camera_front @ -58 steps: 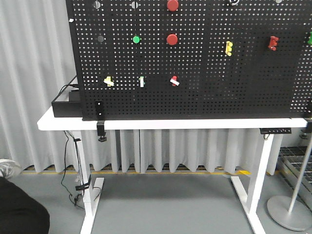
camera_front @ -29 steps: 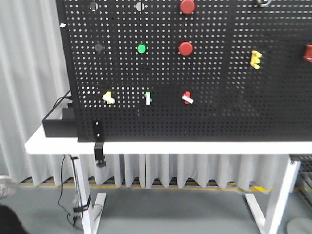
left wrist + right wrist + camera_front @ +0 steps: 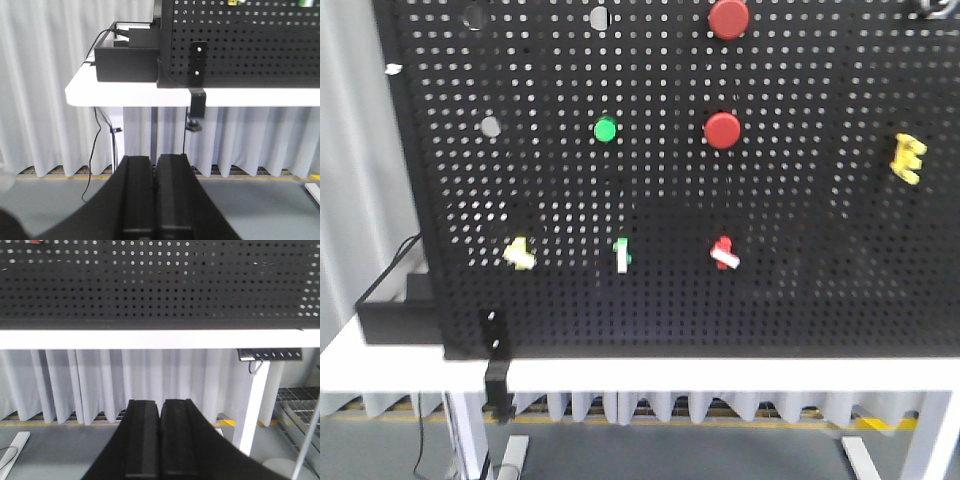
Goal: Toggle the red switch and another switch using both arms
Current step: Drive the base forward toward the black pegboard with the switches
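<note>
Front view: black pegboard (image 3: 800,300) stands on white table (image 3: 720,374). Low on board sits red switch (image 3: 723,252), right under big red button (image 3: 724,130). Far left in same row sits yellow switch (image 3: 519,252). Between them stands white toggle (image 3: 622,254) with green dot. Both switches in plain sight.

Left wrist view: left gripper (image 3: 155,162) squeezed closed, holding nothing, well below table edge. Up ahead: black box (image 3: 127,52) on table, black clamp (image 3: 196,102) on edge.

Right wrist view: right gripper (image 3: 160,407) squeezed closed, holding nothing, below table edge. Board bottom above, white curtain (image 3: 75,385) behind.
</note>
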`<state>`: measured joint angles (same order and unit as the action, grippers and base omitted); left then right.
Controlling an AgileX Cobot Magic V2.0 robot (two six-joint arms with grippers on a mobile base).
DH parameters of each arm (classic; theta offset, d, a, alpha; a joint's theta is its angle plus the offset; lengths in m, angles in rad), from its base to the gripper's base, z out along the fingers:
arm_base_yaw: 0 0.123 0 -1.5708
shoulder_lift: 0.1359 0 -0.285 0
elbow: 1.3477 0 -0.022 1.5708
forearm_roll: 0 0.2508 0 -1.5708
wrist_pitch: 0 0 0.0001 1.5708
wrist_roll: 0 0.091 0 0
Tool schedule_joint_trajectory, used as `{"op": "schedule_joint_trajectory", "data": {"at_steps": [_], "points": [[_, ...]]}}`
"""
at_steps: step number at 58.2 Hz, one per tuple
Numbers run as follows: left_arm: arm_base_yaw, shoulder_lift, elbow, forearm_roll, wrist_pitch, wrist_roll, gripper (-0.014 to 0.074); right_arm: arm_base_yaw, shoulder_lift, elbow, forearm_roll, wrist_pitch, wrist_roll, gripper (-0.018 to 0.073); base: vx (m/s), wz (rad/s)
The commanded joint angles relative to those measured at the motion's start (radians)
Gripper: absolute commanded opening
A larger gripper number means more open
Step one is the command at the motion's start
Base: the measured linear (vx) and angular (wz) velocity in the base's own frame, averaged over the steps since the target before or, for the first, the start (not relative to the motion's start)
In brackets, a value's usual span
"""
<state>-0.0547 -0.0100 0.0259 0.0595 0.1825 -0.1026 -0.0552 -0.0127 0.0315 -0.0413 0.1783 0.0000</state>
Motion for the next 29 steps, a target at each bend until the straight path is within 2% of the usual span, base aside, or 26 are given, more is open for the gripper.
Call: {"op": "schedule_joint_trajectory", "data": {"at_steps": [1, 29], "points": [[0.002, -0.019, 0.017, -0.002, -0.082, -0.011, 0.0002, -0.004, -0.011, 0.006, -0.003, -0.082, 0.000, -0.0006, 0.30, -0.02], [0.002, -0.019, 0.017, -0.002, -0.082, -0.011, 0.0002, -0.004, -0.011, 0.006, -0.003, -0.082, 0.000, -0.0006, 0.23, -0.02]]}}
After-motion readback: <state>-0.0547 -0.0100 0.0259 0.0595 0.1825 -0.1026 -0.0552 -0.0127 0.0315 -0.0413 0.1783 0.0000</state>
